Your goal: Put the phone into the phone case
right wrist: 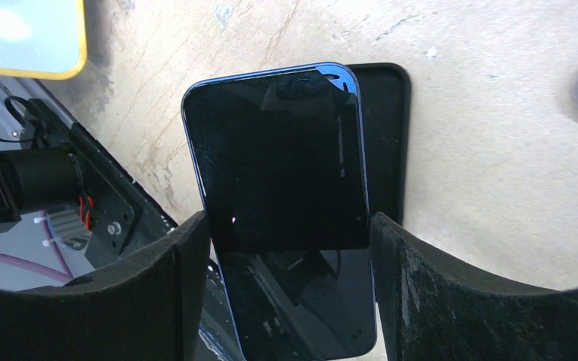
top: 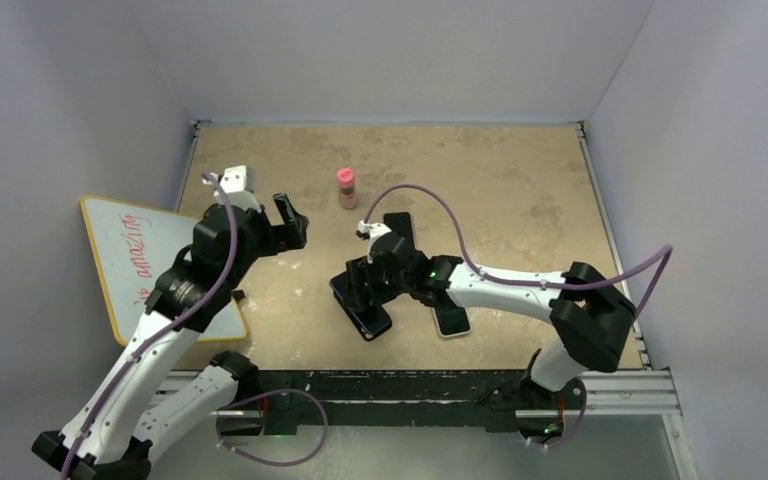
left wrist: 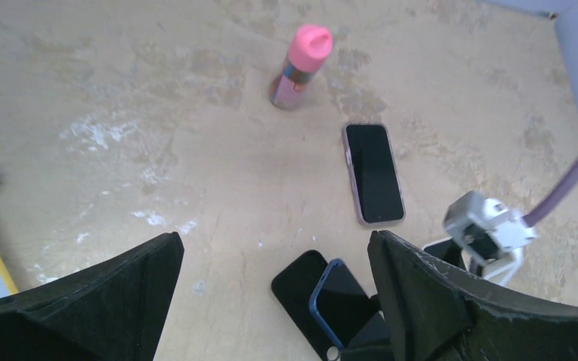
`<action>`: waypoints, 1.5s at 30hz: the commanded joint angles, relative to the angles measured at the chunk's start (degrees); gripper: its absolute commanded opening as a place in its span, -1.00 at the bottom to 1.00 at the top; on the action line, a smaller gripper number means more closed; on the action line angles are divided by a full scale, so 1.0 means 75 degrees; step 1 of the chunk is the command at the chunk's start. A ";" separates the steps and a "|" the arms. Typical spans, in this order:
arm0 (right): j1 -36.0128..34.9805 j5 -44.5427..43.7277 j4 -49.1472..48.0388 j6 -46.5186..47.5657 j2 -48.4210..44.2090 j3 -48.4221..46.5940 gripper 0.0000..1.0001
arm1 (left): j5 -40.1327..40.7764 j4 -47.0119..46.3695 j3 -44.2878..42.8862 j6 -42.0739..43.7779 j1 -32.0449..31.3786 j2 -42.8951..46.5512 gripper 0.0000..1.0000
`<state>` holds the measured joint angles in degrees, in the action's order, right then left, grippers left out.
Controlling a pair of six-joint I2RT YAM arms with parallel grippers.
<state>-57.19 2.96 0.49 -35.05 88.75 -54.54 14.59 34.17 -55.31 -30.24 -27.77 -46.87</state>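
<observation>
My right gripper (right wrist: 290, 301) is shut on a dark phone with a blue rim (right wrist: 286, 195), one finger on each long edge. The phone lies askew over a black phone case (right wrist: 387, 135) that rests flat on the table; the case shows past the phone's right side and far end. In the top view the right gripper (top: 365, 285) is at the table's near middle over the case (top: 372, 322). My left gripper (top: 285, 225) is open and empty above the table, left of them. In the left wrist view the phone (left wrist: 346, 301) and case (left wrist: 301, 282) sit between its fingers.
A pink-capped bottle (top: 346, 187) stands at the back. A second phone in a pale case (left wrist: 375, 173) lies beyond the right gripper. A third phone (top: 450, 320) lies under the right arm. A yellow-rimmed whiteboard (top: 140, 260) overhangs the left edge.
</observation>
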 commanded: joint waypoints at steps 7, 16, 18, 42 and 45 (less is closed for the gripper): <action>-0.0270 -0.0251 -0.0949 0.0081 0.0830 -0.0657 -0.40 | 0.0165 0.0271 0.0297 0.0306 0.0043 0.0649 1.00; -0.0339 -0.0371 -0.0852 0.0255 0.1280 -0.0700 -0.38 | 0.0152 0.0060 0.0954 0.0352 0.0035 0.1148 1.00; -0.0344 -0.0570 -0.0815 0.0244 0.1290 -0.0674 -0.36 | 0.0152 0.0024 0.1018 0.0371 0.0036 0.1229 1.00; -0.0477 -0.1103 -0.0332 0.0197 0.1294 -0.0577 0.07 | -0.0968 -0.0156 0.1637 -0.0615 0.0035 0.0838 0.96; -0.0482 -0.1178 -0.0266 0.0148 0.1243 -0.0585 0.15 | -0.1329 -0.0310 0.1954 -0.0895 0.0035 0.0648 0.91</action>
<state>-60.38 -3.64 -1.69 -33.43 99.68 -56.97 9.10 34.79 -43.18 -33.26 -27.77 -40.56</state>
